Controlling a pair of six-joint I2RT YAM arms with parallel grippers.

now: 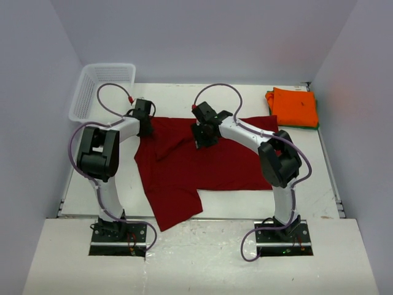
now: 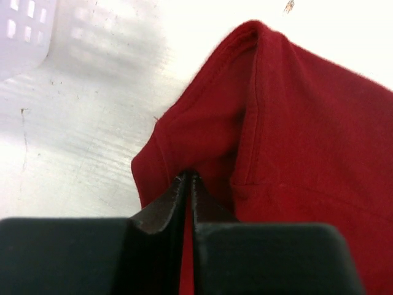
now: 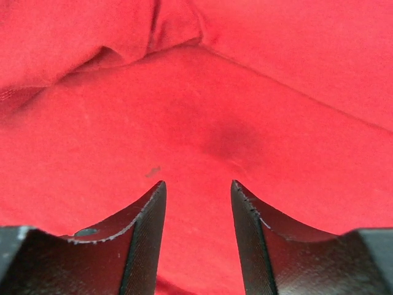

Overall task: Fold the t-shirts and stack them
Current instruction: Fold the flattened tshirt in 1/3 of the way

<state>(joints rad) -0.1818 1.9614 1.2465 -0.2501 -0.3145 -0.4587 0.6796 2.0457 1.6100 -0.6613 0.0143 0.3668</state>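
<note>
The dark red t-shirt (image 1: 202,166) lies spread and rumpled across the middle of the table. My left gripper (image 1: 146,130) is at its left upper edge, shut on a fold of the red cloth (image 2: 202,123); the cloth runs between the closed jaws (image 2: 189,178). My right gripper (image 1: 202,140) hangs over the shirt's upper middle, open, with only red cloth (image 3: 196,123) below the fingertips (image 3: 198,184). A folded bright orange t-shirt (image 1: 295,106) lies at the far right on a green one, of which only an edge (image 1: 301,126) shows.
A white plastic mesh basket (image 1: 101,89) stands at the far left corner; it also shows in the left wrist view (image 2: 24,31). Walls close in the table on three sides. The shirt's lower sleeve reaches out over the table's near edge (image 1: 196,218).
</note>
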